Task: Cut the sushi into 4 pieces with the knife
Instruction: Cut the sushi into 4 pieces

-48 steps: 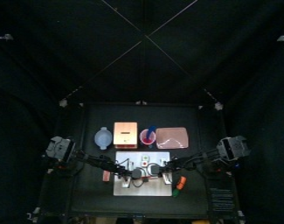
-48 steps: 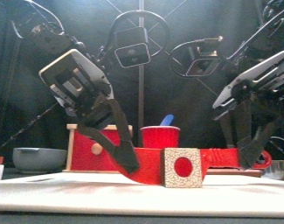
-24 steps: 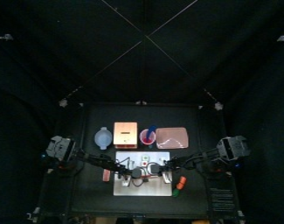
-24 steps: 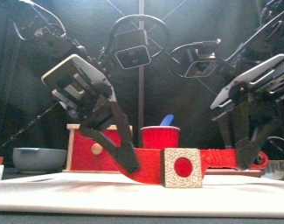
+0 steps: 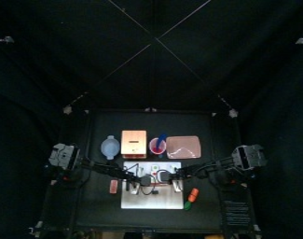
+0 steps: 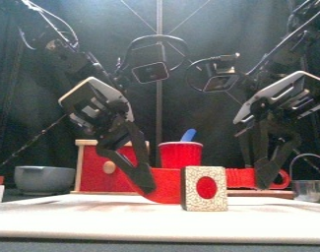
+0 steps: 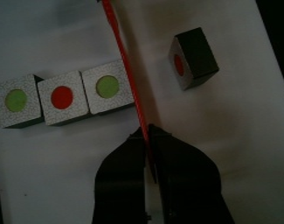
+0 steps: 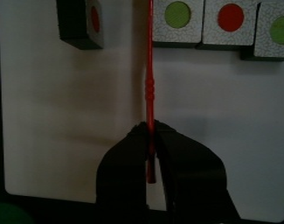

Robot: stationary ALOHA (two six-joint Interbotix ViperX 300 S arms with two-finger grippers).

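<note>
Drawn inward since a second ago, with left fingers (image 7: 121, 175) and right fingers (image 8: 127, 171) both clamped on the red knife (image 7: 123, 61), between one sushi piece (image 7: 193, 57) and three touching blocks (image 7: 60, 98) on the board (image 7: 225, 131); two cuts likely left.

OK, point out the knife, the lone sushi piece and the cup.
knife (image 7: 123, 66), left wrist view, mid-blade.
lone sushi piece (image 7: 193, 57), left wrist view, its dark side.
cup (image 6: 182, 155), front view, front wall.

No legible text, labels, brands or numbers on anything in these views.
</note>
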